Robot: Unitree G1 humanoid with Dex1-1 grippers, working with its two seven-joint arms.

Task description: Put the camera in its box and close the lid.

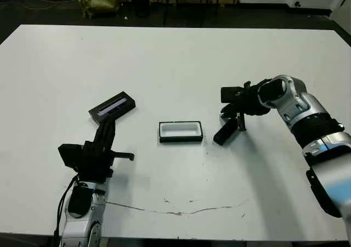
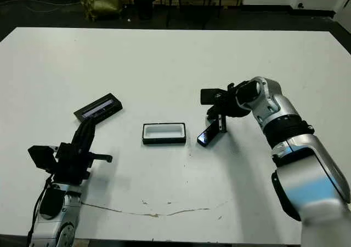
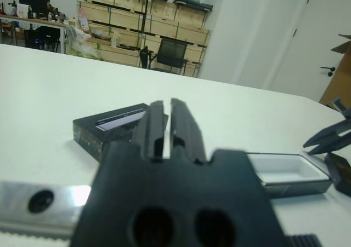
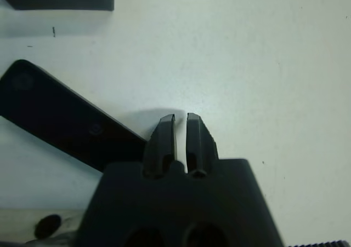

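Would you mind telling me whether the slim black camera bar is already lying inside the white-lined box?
No, the shallow white-lined box is empty, and the slim matte-black camera bar lies on the table beside it.

Open box [image 1: 180, 132] — camera [image 1: 225, 132] beside — lid [image 1: 112, 106] apart

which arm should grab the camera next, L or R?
Right. The right gripper hovers right at the camera, which lies just right of the empty box. The left gripper sits across the box, near the lid. Both grippers' fingers look shut, so the right must open first.
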